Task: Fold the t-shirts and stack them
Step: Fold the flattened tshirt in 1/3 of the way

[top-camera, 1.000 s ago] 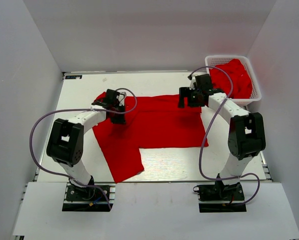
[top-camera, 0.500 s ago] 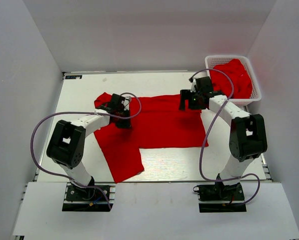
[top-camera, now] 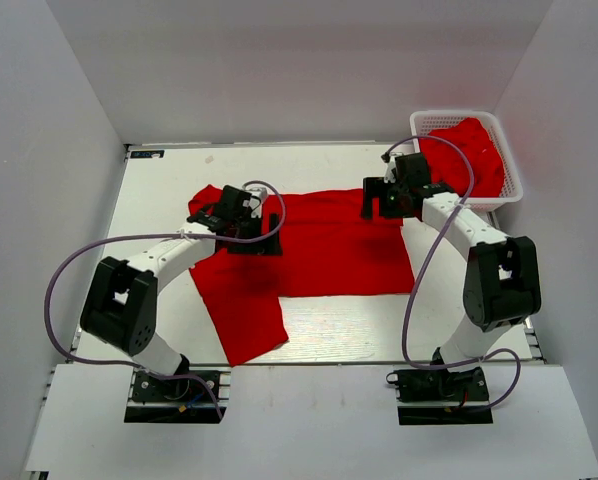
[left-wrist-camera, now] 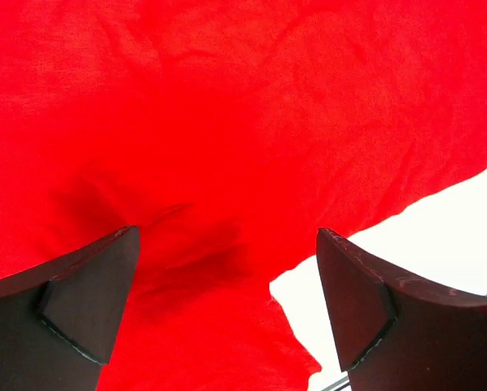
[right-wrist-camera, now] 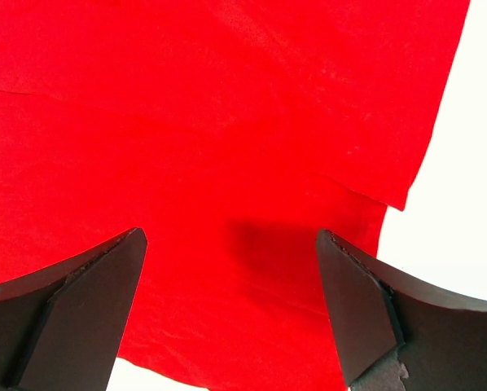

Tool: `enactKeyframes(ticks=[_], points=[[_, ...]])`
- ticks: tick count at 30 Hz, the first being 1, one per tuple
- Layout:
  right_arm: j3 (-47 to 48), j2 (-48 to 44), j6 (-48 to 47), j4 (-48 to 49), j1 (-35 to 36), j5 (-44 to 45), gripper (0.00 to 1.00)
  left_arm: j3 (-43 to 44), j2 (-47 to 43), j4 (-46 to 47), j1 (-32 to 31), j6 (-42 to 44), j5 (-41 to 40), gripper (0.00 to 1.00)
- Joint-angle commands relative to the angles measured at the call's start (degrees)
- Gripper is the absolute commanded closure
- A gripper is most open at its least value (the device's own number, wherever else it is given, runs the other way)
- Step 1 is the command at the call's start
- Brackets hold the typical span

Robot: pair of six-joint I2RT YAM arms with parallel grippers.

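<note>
A soft, faintly creased red t-shirt (top-camera: 324, 255) lies flat mid-table (top-camera: 164, 200), with one flap toward 7 o'clock. The left gripper (left-wrist-camera: 227, 236) and right gripper (right-wrist-camera: 231, 236) hover over it, jaws spread and empty. Crumpled t-shirts (top-camera: 471, 150) fill the white mesh basket (top-camera: 513, 188) at 1 o'clock.

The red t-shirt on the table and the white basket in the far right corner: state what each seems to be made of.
T-shirt: soft cloth, possibly a cotton-like knit. It looks matte with no shine, and the wrist views show fine creases and folds lying limp on the table.
Basket: probably rigid plastic. It is white, with a smooth rim and open mesh walls that hold their shape.
</note>
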Motion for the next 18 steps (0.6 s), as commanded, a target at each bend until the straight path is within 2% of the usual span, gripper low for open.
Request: enactKeyframes(ticks=[1,3,5,12,18], points=[[0.2,-2.0,1.0,0.8,-0.2,1.4,0.1,3.9,-1.2,-2.5,1.1,-3.4,-8.1,0.01],[1.0,-0.9,1.3,1.0,-0.3,2.7,0.1,7.9,1.3,-3.4,1.1,-3.4,-14.0,0.01],[2.5,1.3,1.9,0.7,-0.3,3.0,0.1,10.1,3.1,-2.1,1.8,-3.4,-15.9,0.01],[10.3,11.9,2.8,1.2,0.0,6.9,0.1,22.6,18.0,0.0,6.3,-5.0,-22.3,0.01],[17.5,20.2,1.5,0.8,0.0,9.1,0.1,25.4,26.0,5.6,8.9,-6.2,-20.8,0.01]])
